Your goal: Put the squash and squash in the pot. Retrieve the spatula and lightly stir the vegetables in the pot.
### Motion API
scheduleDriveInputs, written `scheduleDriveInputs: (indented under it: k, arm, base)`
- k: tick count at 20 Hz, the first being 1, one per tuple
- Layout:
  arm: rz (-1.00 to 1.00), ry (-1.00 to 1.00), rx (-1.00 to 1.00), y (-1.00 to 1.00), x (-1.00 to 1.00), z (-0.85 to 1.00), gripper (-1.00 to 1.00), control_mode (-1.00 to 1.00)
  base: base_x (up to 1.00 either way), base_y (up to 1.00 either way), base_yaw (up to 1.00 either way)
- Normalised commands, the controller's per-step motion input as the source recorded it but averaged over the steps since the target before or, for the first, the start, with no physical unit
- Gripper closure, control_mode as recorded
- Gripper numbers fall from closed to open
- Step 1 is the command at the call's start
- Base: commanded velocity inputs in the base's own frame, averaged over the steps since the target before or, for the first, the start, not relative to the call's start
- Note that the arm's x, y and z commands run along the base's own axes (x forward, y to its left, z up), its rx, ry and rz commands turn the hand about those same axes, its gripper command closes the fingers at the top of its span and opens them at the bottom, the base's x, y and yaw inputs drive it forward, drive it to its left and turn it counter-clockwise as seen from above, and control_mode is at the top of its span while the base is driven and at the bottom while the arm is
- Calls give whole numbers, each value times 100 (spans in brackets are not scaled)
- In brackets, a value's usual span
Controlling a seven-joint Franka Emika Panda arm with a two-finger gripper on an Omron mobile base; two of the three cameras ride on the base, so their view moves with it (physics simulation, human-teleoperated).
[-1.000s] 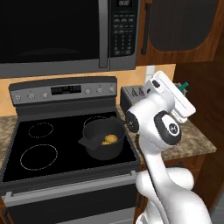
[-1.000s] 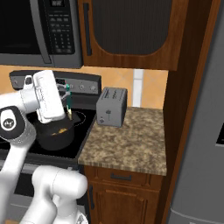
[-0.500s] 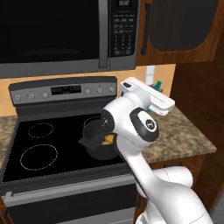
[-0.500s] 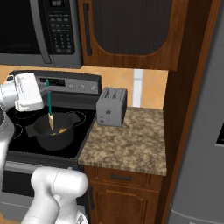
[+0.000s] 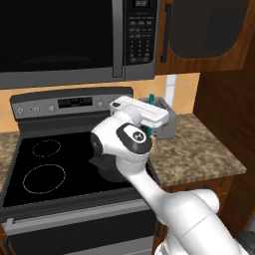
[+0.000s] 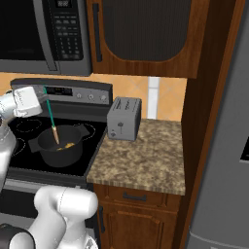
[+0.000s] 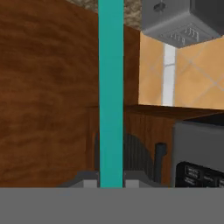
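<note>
The dark pot [image 6: 61, 148] stands on the stove's front right burner, and yellow-orange squash [image 6: 68, 145] lies in its bottom. My gripper [image 6: 44, 101] hovers above the pot's left rim, shut on the teal handle of the spatula [image 6: 51, 119]. The tool slants down so that its pale blade [image 6: 56, 136] hangs in the air, not yet inside the pot. In the hand view the teal handle [image 7: 110, 87] runs straight up from between my fingers. In the left base view my arm covers most of the pot [image 5: 105, 168].
A grey toaster [image 6: 123, 118] sits on the granite counter [image 6: 146, 160] just right of the stove. The microwave [image 6: 44, 34] hangs low above the stove [image 5: 45, 169]. A wooden cabinet wall [image 6: 209, 121] bounds the counter on the right.
My hand has swung from the toaster side over to the stove with the spatula. The blade is still in the air outside the pot.
</note>
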Motion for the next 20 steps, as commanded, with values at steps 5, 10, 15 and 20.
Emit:
scheduleDriveInputs:
  k: [5,10,15,20]
  arm:
    - [8,6,-8,30,55,-64,100,-100]
    - [12,0,-5,11,47,-64,100,-100]
    - [13,0,-3,0,45,-63,100,-100]
    - [15,-2,0,15,19,-2,100,-100]
  base:
    - [0,0,0]
    - [0,0,0]
    - [0,0,0]
    - [0,0,0]
